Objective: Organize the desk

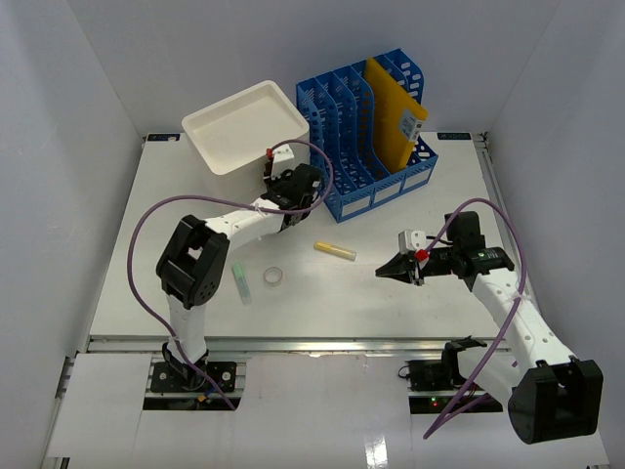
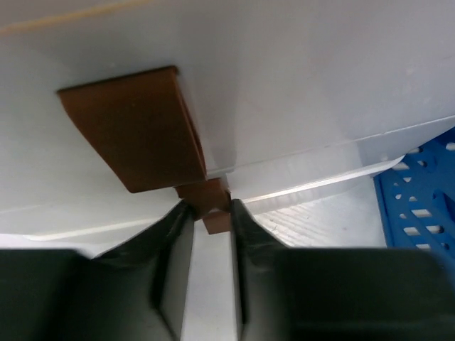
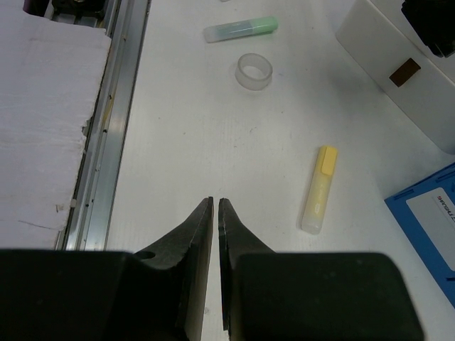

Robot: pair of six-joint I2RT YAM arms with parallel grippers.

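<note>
The white desk (image 1: 391, 313) holds a white drawer box (image 1: 244, 125) at the back left, tilted. My left gripper (image 1: 273, 174) is at the box's front, closing on the small stem of its brown handle (image 2: 135, 135); in the left wrist view the gripper (image 2: 211, 206) closes in on that stem from both sides. My right gripper (image 1: 383, 272) is shut and empty, hovering over the desk right of centre; in its wrist view the gripper (image 3: 215, 202) is closed over bare tabletop. A yellow highlighter (image 1: 335, 251) lies between the arms and shows in the right wrist view (image 3: 318, 188).
A green highlighter (image 1: 241, 281) and a clear tape ring (image 1: 274, 277) lie front left. A blue file rack (image 1: 371, 132) with a yellow folder (image 1: 395, 117) stands at the back, right of the box. A metal rail (image 1: 293, 344) runs along the front edge.
</note>
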